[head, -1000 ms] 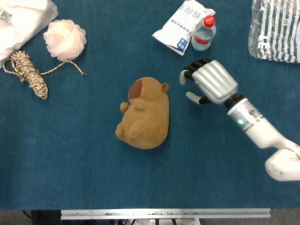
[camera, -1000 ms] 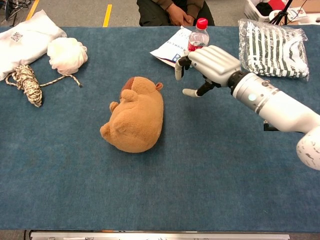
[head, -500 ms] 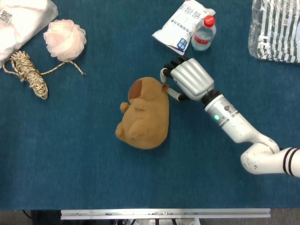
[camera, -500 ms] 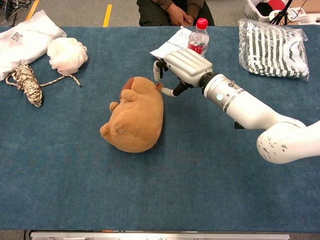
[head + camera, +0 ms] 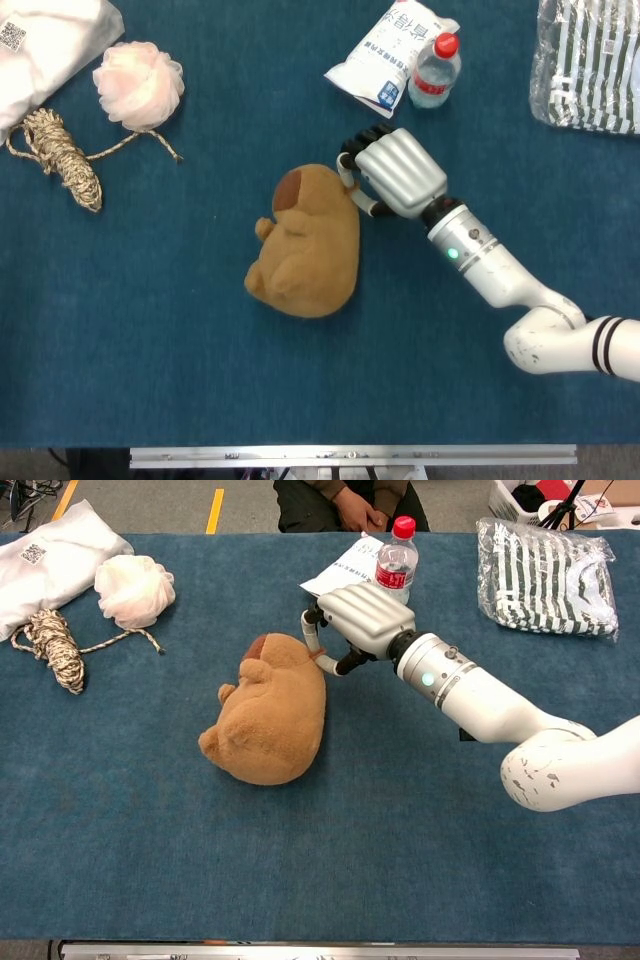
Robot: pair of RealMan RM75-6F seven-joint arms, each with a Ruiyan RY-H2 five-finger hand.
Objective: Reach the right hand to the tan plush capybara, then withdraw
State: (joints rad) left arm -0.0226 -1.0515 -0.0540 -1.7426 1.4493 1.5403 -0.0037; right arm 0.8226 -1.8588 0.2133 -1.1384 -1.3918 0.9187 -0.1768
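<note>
The tan plush capybara (image 5: 305, 245) (image 5: 270, 715) lies on its side in the middle of the blue table, its brown-capped head toward the far side. My right hand (image 5: 395, 172) (image 5: 355, 620) is at the toy's head on its right side. The fingers are spread and their tips touch the plush by the ear, gripping nothing. The white forearm runs back to the lower right. My left hand shows in neither view.
A water bottle (image 5: 435, 70) and a white snack packet (image 5: 385, 55) lie just behind the hand. A bagged striped cloth (image 5: 590, 65) is at the far right. A pink pouf (image 5: 138, 83), rope bundle (image 5: 65, 155) and white bag (image 5: 45, 40) sit far left.
My right hand has moved left from open table to the capybara's head and now touches it. The toy has shifted very slightly left.
</note>
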